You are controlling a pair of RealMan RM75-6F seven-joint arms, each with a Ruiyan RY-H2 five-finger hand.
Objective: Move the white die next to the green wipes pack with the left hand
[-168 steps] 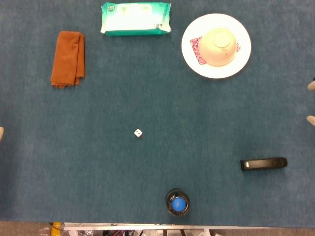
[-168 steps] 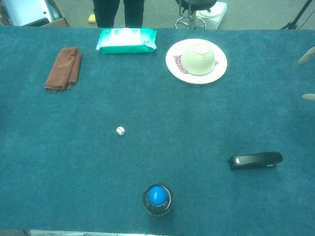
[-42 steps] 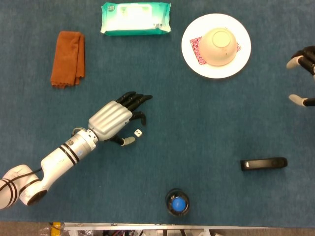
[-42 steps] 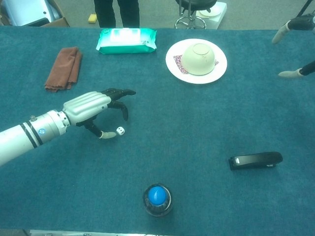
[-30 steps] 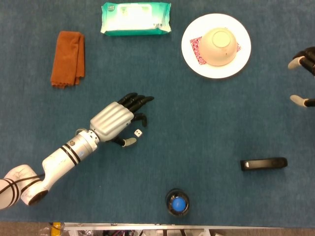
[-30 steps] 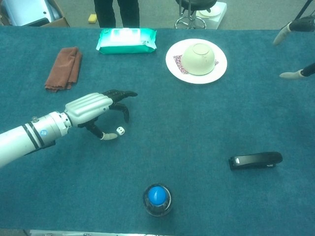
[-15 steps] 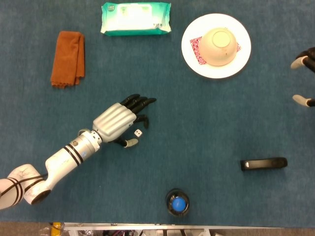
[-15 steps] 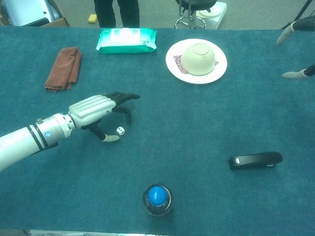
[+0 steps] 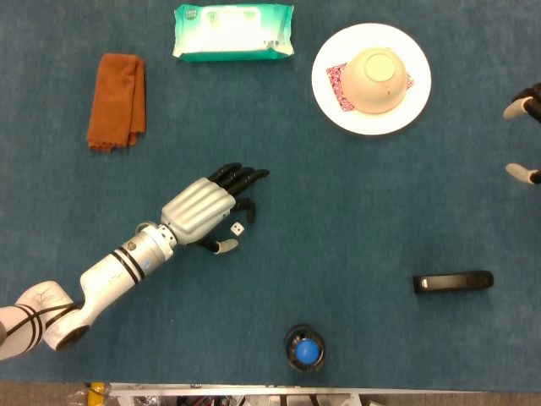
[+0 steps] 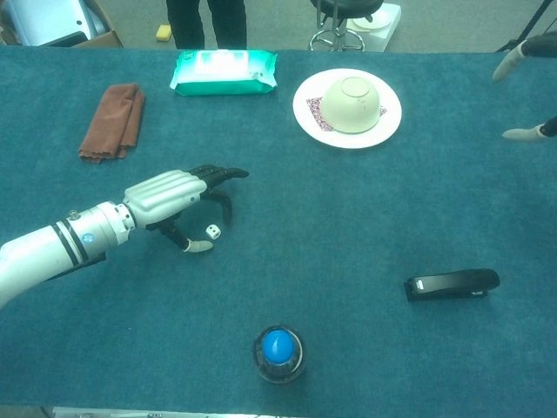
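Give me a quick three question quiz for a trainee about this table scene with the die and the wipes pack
1. True or false: the left hand has lifted the white die off the table.
2. What sits upside down on the white plate? A) a bowl B) a cup C) a jar
3. Fill in: the brown cloth lies to the ___ of the green wipes pack in the head view.

Key
1. False. The die rests on the table, between the thumb and the other fingers, which are beside it.
2. A, the bowl.
3. Left.
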